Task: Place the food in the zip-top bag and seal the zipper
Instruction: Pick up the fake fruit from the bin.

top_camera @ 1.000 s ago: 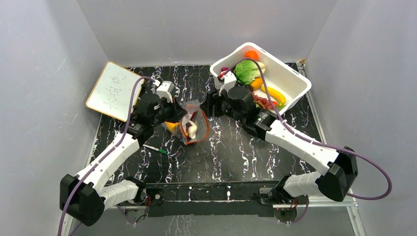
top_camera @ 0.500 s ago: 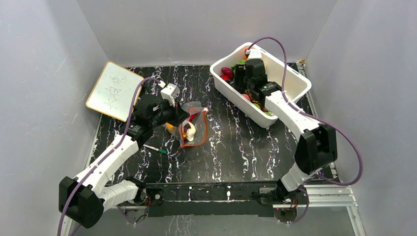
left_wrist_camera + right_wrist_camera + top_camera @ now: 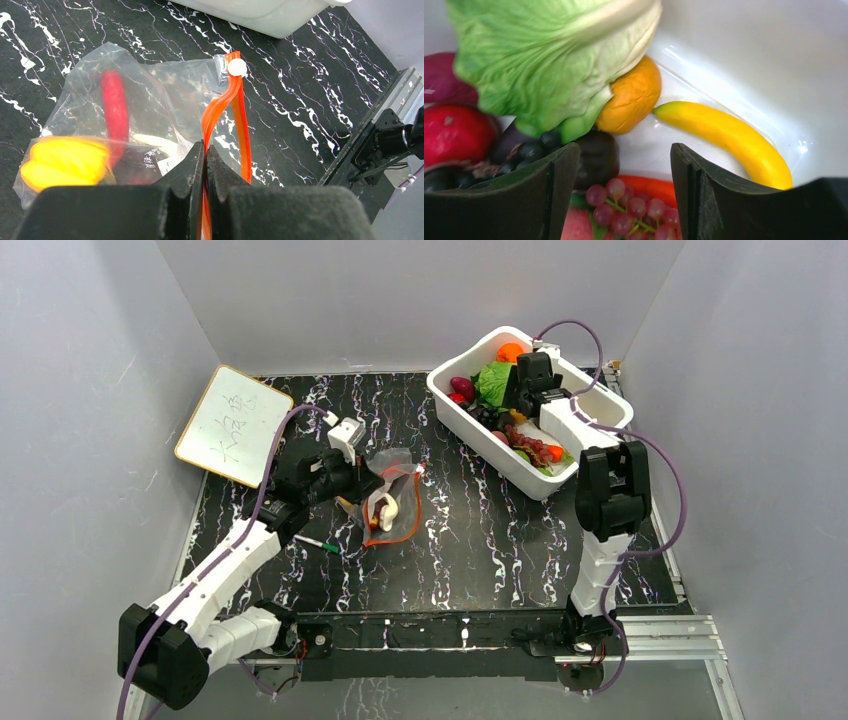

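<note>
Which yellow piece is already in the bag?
The squat yellow pepper, inside the clear bag beside the red chilli; the long banana lies in the white tub.

Our left arm reaches forward, left end effector pinched shut, our right arm reaches forward to the white tub, right end effector spread apart.

- bench: black, veined with white like marble.
- zip-top bag: clear and see-through.
- zipper: red-orange, with a white slider.
- In the bag: a red chili and a yellow pepper.
- tub: plain white.
- In the tub: pale green lettuce, an orange fruit, a yellow banana, red-purple grapes, and a red round piece.
- whiteboard: white with dark scribbles and a tan rim.
- pen: green and white.
- left gripper and right gripper: black.
</note>
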Available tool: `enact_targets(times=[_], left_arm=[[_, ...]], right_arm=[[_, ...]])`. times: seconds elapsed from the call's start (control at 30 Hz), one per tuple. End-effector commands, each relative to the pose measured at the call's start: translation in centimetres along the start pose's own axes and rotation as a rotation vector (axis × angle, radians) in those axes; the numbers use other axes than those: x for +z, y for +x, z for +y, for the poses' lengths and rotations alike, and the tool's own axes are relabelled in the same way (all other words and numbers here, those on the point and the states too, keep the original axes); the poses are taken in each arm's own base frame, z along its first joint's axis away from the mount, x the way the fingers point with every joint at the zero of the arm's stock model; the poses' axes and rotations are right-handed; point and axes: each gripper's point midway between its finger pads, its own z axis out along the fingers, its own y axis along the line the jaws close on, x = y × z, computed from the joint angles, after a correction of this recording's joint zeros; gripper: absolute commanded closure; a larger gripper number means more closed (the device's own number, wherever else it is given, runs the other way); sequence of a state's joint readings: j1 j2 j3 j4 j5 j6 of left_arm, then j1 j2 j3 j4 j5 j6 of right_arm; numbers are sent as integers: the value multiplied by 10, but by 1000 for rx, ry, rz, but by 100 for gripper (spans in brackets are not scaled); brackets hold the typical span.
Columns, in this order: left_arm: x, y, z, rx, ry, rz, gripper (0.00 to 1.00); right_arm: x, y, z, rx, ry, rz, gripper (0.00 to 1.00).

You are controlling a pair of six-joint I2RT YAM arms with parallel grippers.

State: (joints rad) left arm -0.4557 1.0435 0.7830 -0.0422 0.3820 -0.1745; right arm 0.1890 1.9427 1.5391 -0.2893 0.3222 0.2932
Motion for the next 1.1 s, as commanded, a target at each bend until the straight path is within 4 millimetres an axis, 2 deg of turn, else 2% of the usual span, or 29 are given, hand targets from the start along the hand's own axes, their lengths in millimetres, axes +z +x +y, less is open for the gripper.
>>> enact_targets(times=[0.0,0.1,0.3,0.43,0.6,0.7,0.8,1.0,1.07], left_arm=[[-5,-6,-7,38,24,-32,100],[-6,-7,-8,38,27,-34,100],[-7,-5,-4,45,9,-29,100],[-4,-3,-4,40,14,-19,100],[-1,1,-2,31,11,-4,100],[2,3,-1,24,11,7,100],[4,5,0,19,11,14,100],[7,8,3,16,4,27,100],[7,8,3,16,-1,27,100]], right_arm=[[9,-38,-24,78,111,-59,33],[17,-31,-36,92,133,-24,29],[25,-13,-46,48,162,43,16],[30,-4,-46,-106,95,99,10],[29,-2,-51,-321,-20,123,17],[26,-6,-52,-392,-117,108,19],[31,-8,-59,-438,-151,121,19],[45,13,-57,-551,-242,252,19],[53,16,-72,-556,-235,281,19]])
